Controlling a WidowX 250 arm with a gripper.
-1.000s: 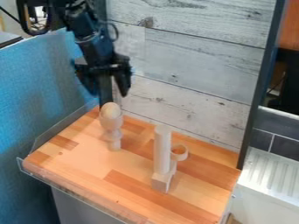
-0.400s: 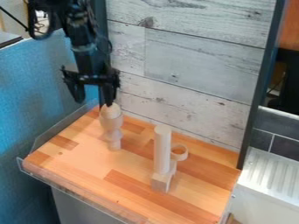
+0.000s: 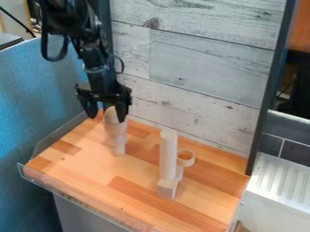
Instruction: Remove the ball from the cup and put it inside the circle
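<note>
Ball sits in the cup, and our claw hangs close by it, fingers apart. If we close off-centre, one finger could knock the tall, narrow cup over; if we pinch too high, the curved sides could slip free. What we see of the ball is pale, rounded, wood-like.

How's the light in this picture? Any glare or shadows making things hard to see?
In the camera view, fairly even light on the wooden tabletop, without harsh glare; the claw so dark that its details sink into black; the pale ball and cup close in tone, their boundary hard to pick out; the blue panel darker towards its bottom.
</note>
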